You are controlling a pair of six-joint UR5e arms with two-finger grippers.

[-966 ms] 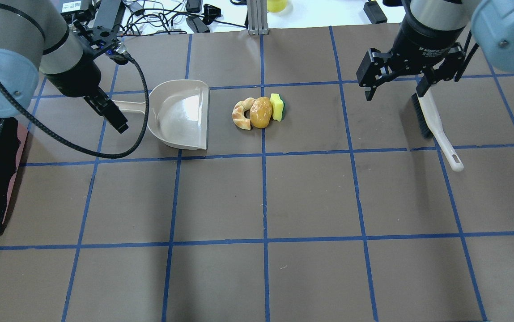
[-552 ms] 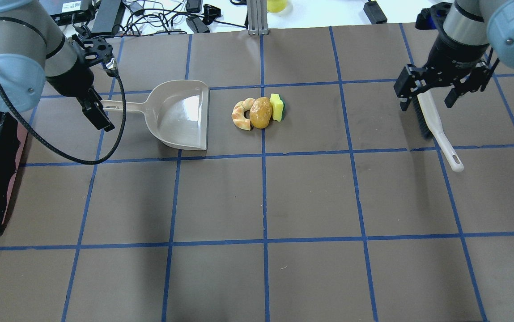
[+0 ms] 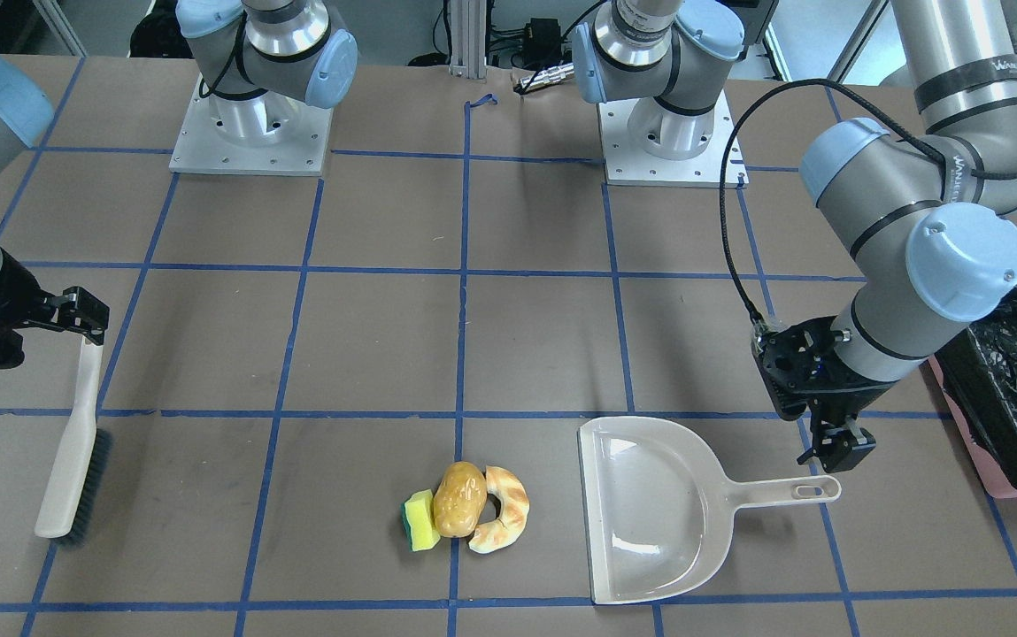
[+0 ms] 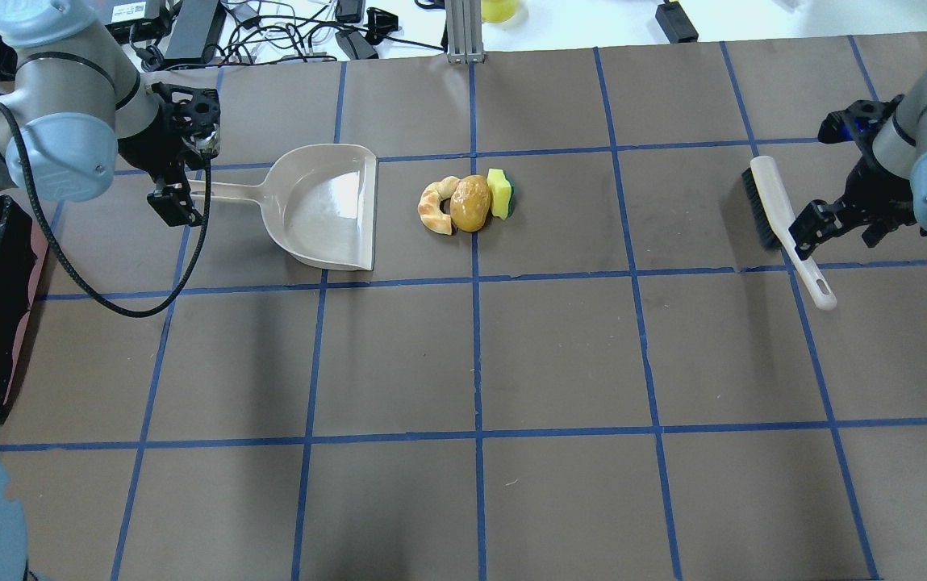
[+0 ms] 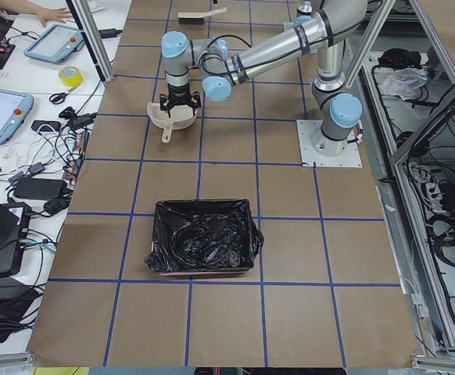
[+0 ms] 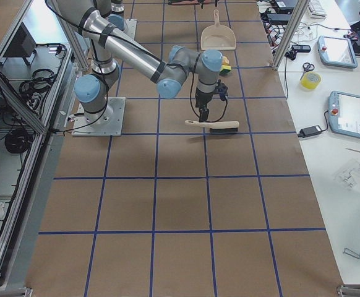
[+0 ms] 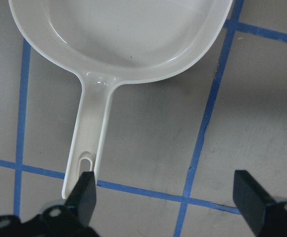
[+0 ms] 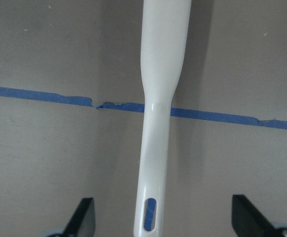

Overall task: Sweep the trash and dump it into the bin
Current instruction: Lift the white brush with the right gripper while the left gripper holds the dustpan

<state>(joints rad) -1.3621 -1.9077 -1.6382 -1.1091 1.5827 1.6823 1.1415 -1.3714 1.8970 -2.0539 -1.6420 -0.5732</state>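
Counter (image 4: 560,355), brown and gridded in blue tape, carries everything in play. Bin (image 5: 202,205), lined in black plastic, stands at the robot's left end, well apart from the work, and no trash shows inside it. Dustpan (image 4: 326,210) lies flat and bare, its mouth facing the trash across a gap. Brush (image 4: 770,194) lies flat on the robot's right, well apart from the trash.

Left gripper (image 7: 165,192) hangs over the end of the dustpan handle, jaws spread wide. The handle tip lies by one jaw, not midway between the two, and is ungripped. Right gripper (image 8: 165,217) hangs over the brush handle, jaws spread with the handle between them and touching neither.

Potato (image 4: 470,202), croissant (image 4: 433,210) and sponge (image 4: 500,194) lie touching in a row on the counter, the croissant nearest the dustpan and the sponge farthest.

By this reading the job has barely begun. Neither tool is yet grasped, and the sweep, the carry and the dump are all to come.

How high either gripper rides above its handle cannot be told. The wrist views show only the jaw tips. The overhead view cuts the bin off at its edge, and the side view shows its crinkled liner too small to rule out anything lodged in the folds.
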